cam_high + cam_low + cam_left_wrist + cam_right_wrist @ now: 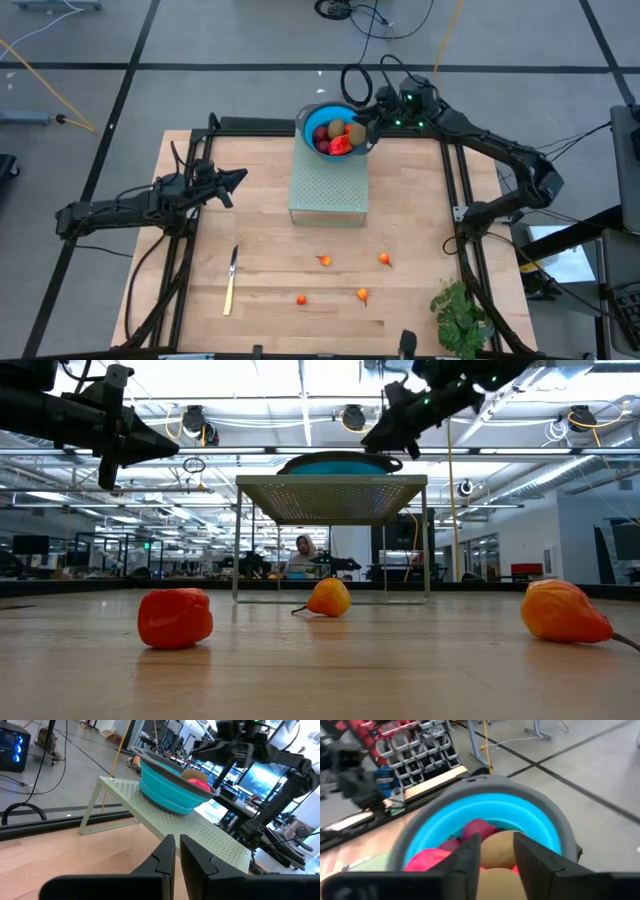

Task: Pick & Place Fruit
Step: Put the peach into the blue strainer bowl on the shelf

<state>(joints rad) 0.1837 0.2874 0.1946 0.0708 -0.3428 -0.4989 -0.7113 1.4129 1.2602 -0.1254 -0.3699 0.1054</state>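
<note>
A blue bowl point(305, 118) with a grey rim stands on a pale green perforated stand point(328, 190) at the table's far middle. It holds fruit: brownish-olive ovals point(497, 851), dark red round pieces point(477, 827) and a longer red piece point(341, 146). My right gripper point(497, 840) hovers open just above the bowl's right rim, over the fruit, with nothing between its fingers. Several tiny orange fruits point(324, 261) point(384, 259) point(301, 299) lie on the wood near the front edge. My left gripper point(240, 178) waits shut and level at the left of the stand.
A yellow-handled knife point(231, 282) lies at the front left. A leafy green plant point(460, 315) sits at the front right corner. The stand's thin legs point(237, 540) rise from the wood, and bare wood lies between stand and orange fruits. A person sits in the room behind.
</note>
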